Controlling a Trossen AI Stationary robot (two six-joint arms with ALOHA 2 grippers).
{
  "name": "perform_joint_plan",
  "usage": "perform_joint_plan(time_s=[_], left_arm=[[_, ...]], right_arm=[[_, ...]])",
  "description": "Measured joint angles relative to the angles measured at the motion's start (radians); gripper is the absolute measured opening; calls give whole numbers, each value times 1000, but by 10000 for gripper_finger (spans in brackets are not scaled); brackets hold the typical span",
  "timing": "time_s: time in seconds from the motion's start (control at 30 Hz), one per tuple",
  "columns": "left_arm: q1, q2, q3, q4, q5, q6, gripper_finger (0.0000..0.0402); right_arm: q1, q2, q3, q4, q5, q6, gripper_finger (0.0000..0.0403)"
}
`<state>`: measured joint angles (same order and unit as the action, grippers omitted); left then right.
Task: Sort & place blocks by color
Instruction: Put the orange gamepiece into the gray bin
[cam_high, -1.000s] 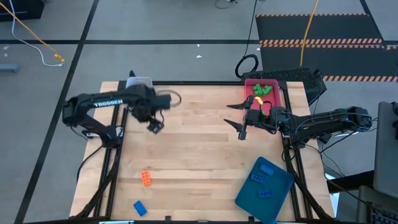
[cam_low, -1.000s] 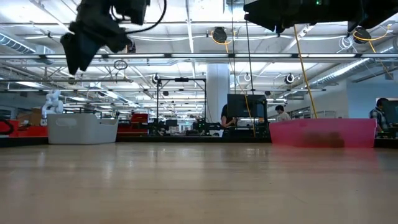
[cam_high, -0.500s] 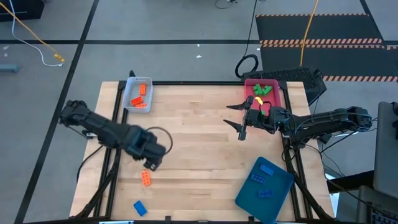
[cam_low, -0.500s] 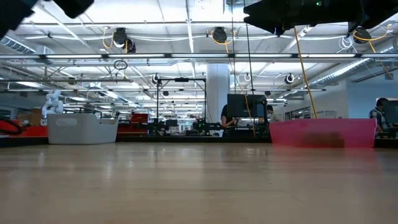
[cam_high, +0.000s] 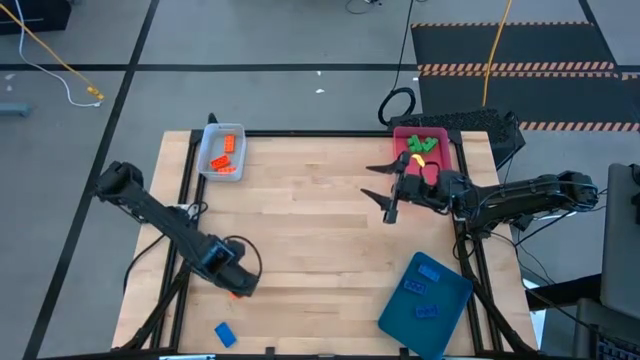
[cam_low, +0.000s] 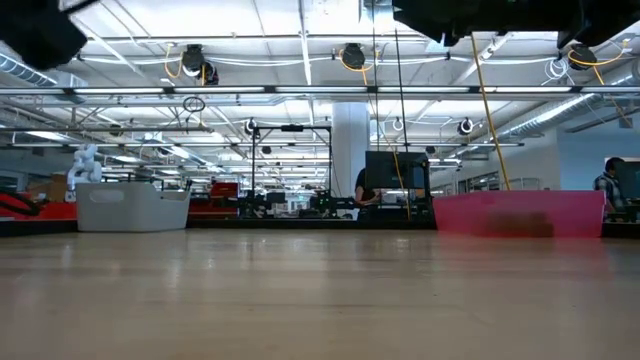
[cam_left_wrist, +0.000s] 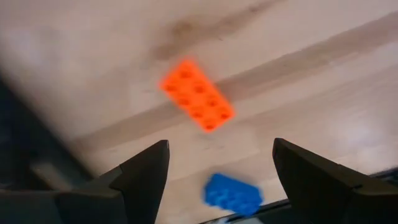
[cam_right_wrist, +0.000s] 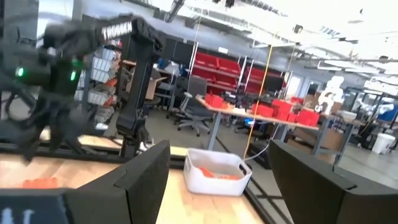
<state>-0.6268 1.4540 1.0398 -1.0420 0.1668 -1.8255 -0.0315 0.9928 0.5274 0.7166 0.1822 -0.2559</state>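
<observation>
From above, the left gripper (cam_high: 232, 283) hangs over the orange block (cam_left_wrist: 197, 95) and nearly hides it; its fingers stand wide apart and hold nothing. A blue block (cam_high: 225, 334) lies nearby at the table's (cam_high: 310, 230) edge. The right gripper (cam_high: 384, 192), spread open and empty, waits beside the pink tray (cam_high: 445, 158) of green blocks (cam_high: 420, 144).

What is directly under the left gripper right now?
The left gripper, open, hangs over bare table with an orange block ahead of its fingers and a blue block nearby. From overhead the arm covers the orange block, showing only a sliver.
</observation>
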Motion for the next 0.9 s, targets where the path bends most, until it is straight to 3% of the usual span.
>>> perform_joint_plan(time_s=[0.17,0.47,0.73,0.9], left_arm=[[-3,0,-164,293,44,-53,287],[-18,0,-265,328,55,-82,287],[-14,-2,-398,550,61,-129,287],[20,-4,-411,545,100,-44,287]], right_arm=[[0,0,0,28,0,-28,264],[-1,0,0,71,0,-71,264],[-2,0,0,73,0,-71,264],[-2,0,0,73,0,-71,264]])
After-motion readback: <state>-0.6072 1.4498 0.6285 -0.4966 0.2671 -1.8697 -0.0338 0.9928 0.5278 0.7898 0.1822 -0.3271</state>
